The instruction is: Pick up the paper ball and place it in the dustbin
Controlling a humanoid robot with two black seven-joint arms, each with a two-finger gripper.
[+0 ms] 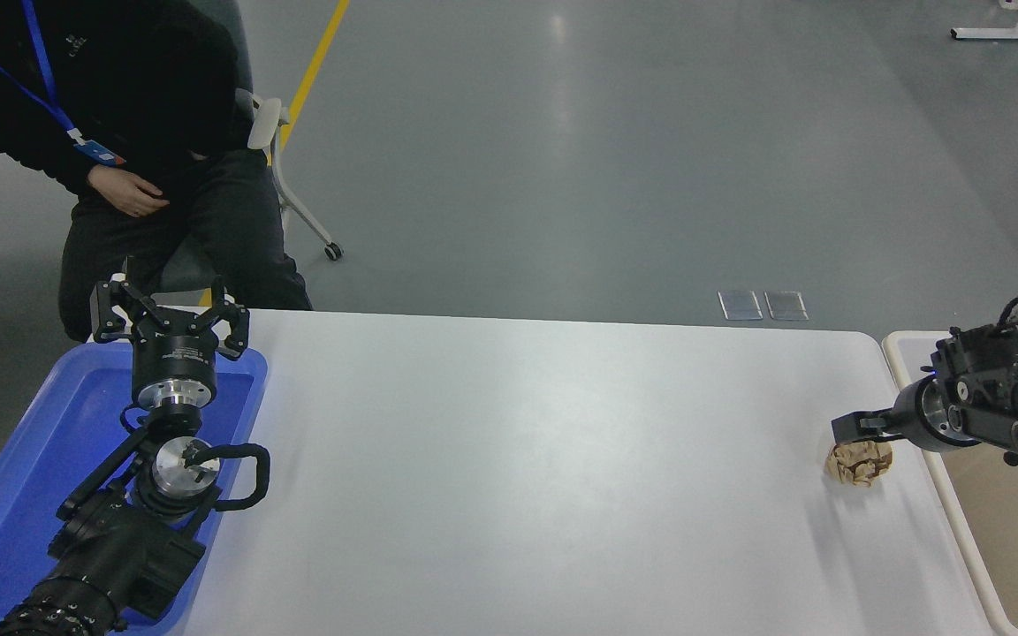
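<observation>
The paper ball (861, 462), a small tan crumpled wad, lies on the white table (518, 459) near its right edge. My right gripper (851, 427) comes in from the right edge and points left, its tip just above and behind the ball, touching or nearly touching its top. I cannot tell how it is set. The dustbin (940, 477), beige with an off-white rim, stands just right of the table, partly under my right arm. My left gripper (169, 311) is parked open and empty over the blue tray at the lower left.
A shallow blue tray (23, 477) lies at the table's left end under my left arm. A person in dark clothes (147, 177) sits on a wheeled chair at the far left corner. A white stand's foot (1013, 31) is far off at the top right.
</observation>
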